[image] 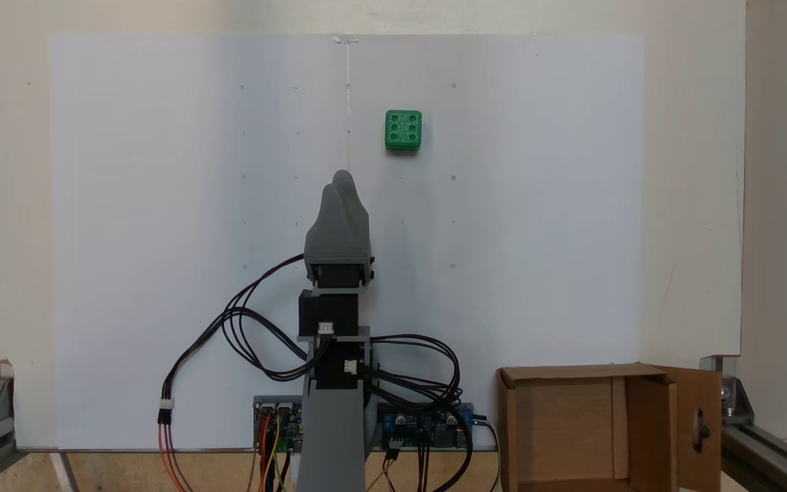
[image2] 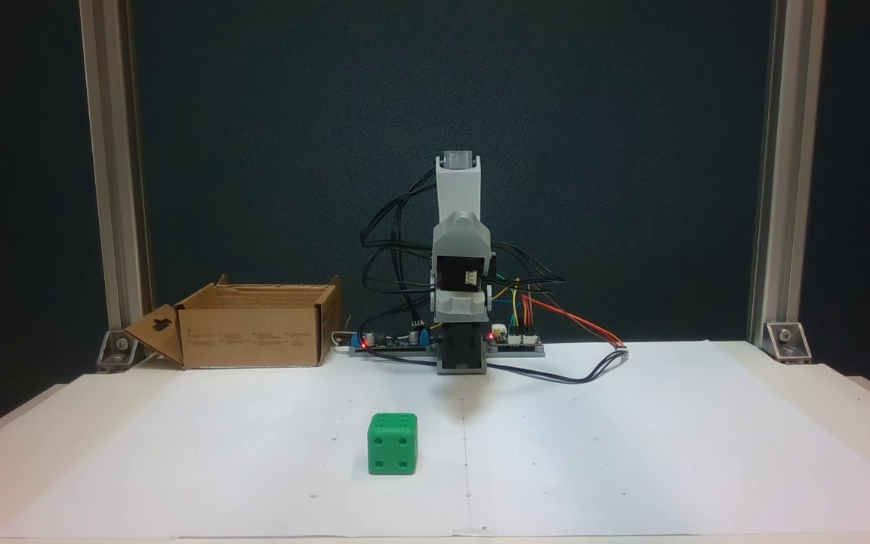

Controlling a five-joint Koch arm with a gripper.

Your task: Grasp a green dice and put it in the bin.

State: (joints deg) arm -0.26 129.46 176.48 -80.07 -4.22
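The green dice [image: 403, 130] [image2: 392, 443] rests alone on the white sheet, its six-pip face up. My gripper [image: 341, 179] hovers near the middle of the sheet with both grey fingers partly open and nothing between them. In one fixed view the dice lies a short way beyond the fingertips and slightly to their right, well apart from them. The arm [image2: 460, 249] reaches forward from its base. The bin [image: 574, 374] [image2: 254, 334], an open brown cardboard box with a handle-hole flap, stands beside the arm's base.
Circuit boards [image: 427, 425] and looping black cables [image: 257, 335] lie around the arm's base. Aluminium frame posts [image2: 109, 189] [image2: 775, 189] stand at the table's rear corners. The white sheet [image: 161, 205] covers most of the tabletop.
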